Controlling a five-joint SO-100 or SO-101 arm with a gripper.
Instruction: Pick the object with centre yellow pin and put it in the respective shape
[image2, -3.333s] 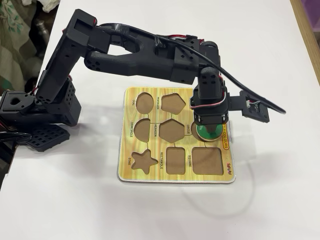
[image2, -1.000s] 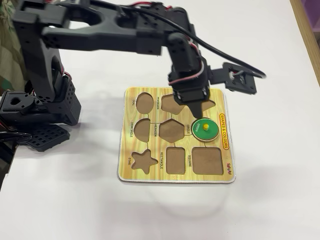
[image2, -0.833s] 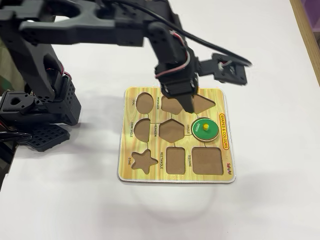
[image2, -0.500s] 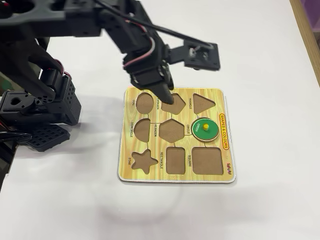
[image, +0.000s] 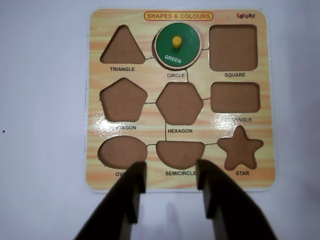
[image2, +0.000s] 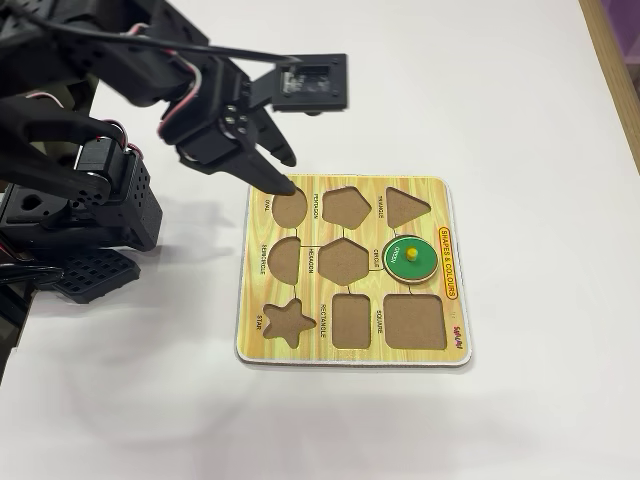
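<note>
Where the white tabletop (image2: 520, 120) lies bare around it, the yellow puzzle board (image2: 352, 356) sits flat. Eight brown cutouts stand empty — the green disc (image: 177, 44) fills the circle recess (image2: 410, 259). Black fingers (image: 131, 200) hang parted and empty over the board's oval-side edge.

Your arm (image2: 120, 70): matte black printed links, black cable, red-and-white wires, perforated base (image2: 85, 270), two tapered fingers (image: 125, 200).
</note>
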